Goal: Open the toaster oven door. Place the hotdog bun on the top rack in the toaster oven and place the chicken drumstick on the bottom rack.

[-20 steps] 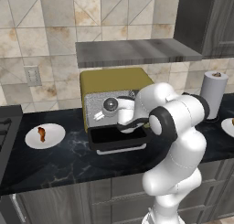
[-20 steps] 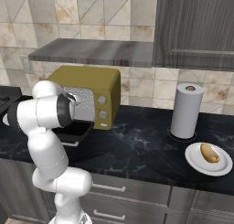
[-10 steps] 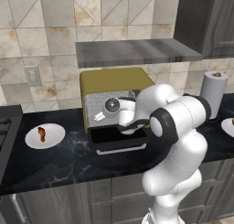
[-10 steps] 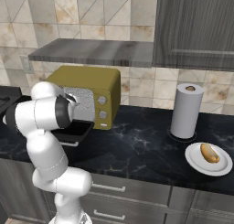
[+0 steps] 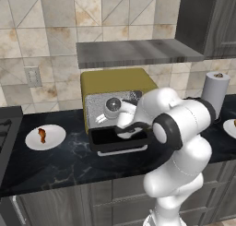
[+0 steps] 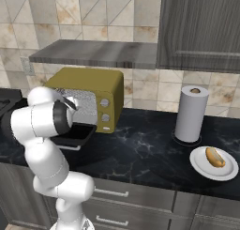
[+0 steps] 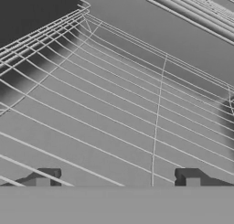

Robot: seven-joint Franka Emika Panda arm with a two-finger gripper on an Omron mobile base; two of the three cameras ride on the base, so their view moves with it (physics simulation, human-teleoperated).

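The toaster oven (image 5: 115, 89) stands on the dark tabletop (image 5: 55, 163) against the tiled wall, and its door (image 5: 120, 139) hangs open, folded down flat in front of it. The arm reaches over that door with its hand at the oven mouth. In the hand view the jaws (image 7: 117, 178) point into the oven, their two dark tips set wide apart with nothing between them, and the wire rack (image 7: 137, 109) spreads out just ahead of them. The chicken drumstick (image 5: 42, 134) lies on a white plate (image 5: 55, 139) on the tabletop, well to the left of the oven. The hotdog bun (image 6: 214, 157) lies on another white plate (image 6: 199, 167) far to the right, near the paper towel roll (image 6: 191, 113), which stands upright between that plate and the oven.
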